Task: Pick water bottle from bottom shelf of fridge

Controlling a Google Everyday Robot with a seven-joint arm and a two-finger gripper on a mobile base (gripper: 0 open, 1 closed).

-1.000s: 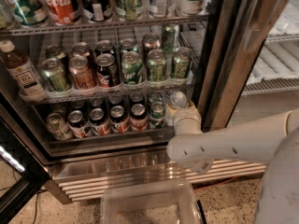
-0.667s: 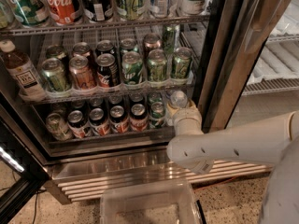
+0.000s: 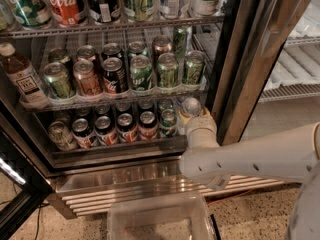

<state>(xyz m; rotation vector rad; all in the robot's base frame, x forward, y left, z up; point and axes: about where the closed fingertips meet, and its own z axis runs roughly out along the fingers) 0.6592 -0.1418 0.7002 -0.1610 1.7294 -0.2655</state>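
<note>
Standing at the right end of the bottom shelf (image 3: 115,148) of the fridge (image 3: 236,59), beside six front-row cans (image 3: 126,126), the water bottle (image 3: 191,106) shows its pale cap just above the claw (image 3: 193,118), mid-frame, whose grip I cannot tell, while a red can reading "Cola" (image 3: 64,4) stands upper left.

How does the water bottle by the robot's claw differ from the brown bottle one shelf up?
The water bottle looks colourless with a pale cap; the tea bottle is brown with a white cap and a label. The water bottle stands at the right end of the bottom shelf, with the claw at it; the tea bottle stands alone one shelf higher, far left. Both are capped.
</note>
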